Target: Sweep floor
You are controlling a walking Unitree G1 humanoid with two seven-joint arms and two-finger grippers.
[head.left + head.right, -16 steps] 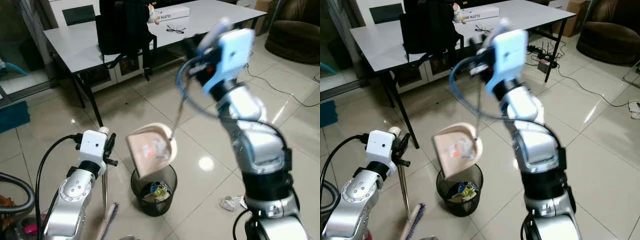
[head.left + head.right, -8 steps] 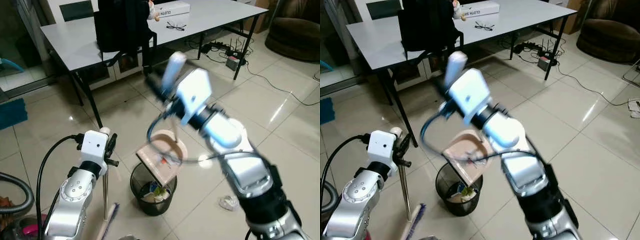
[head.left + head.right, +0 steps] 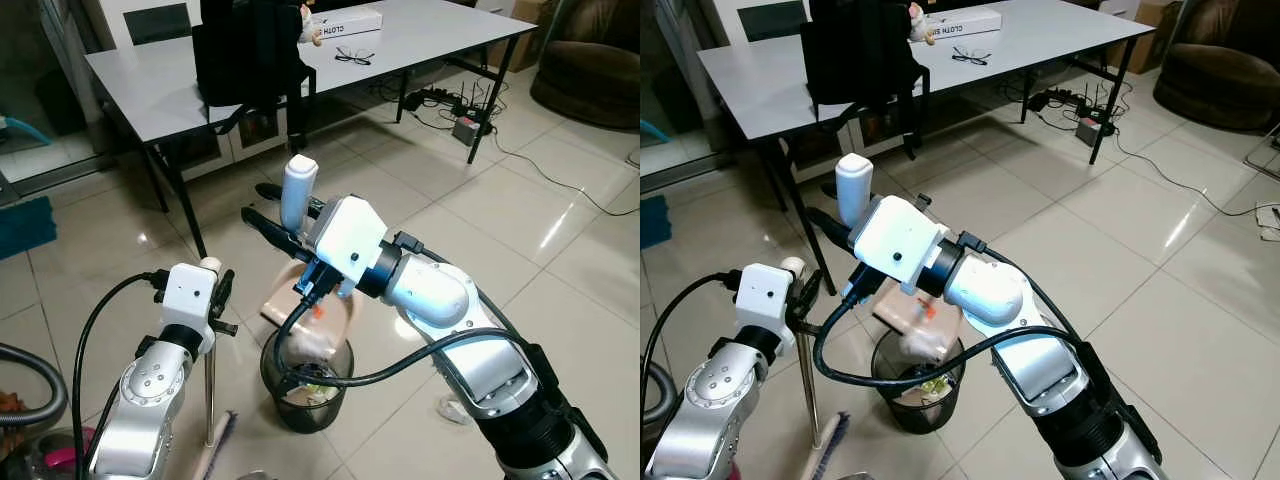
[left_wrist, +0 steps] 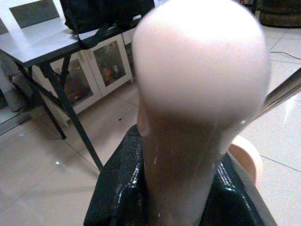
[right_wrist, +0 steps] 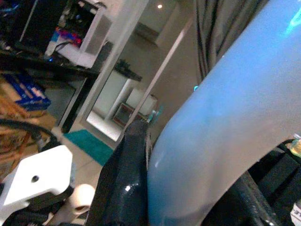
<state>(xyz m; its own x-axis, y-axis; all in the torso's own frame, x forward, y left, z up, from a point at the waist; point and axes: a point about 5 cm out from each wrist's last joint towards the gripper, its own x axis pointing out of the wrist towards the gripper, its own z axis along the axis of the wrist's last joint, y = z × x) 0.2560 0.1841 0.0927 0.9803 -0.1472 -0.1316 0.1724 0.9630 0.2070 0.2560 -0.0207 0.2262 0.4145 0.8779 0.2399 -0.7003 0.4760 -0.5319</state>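
My right pincer (image 3: 285,225) is closed around the pale blue handle (image 3: 297,192) of the dustpan (image 3: 305,300), black fingers clamped on either side of it. The arm reaches across my front, so the pan hangs tilted just above the black mesh bin (image 3: 307,385). A pale clump of debris (image 3: 308,345) sits at the pan's lower edge, right over the bin's opening, and I can see coloured scraps already inside.

My left pincer (image 3: 212,290) is closed on the top of the broom's handle (image 4: 197,94), holding the thin metal pole (image 3: 208,390) upright beside the bin. The broom head (image 3: 215,455) rests on the tiled floor (image 3: 480,200) near my left side.

A crumpled white scrap (image 3: 455,408) lies on the floor to the right of the bin. Beyond stands the grey desk (image 3: 160,85), with a black bag (image 3: 250,50), glasses (image 3: 352,56) and a white box (image 3: 345,20) on it.
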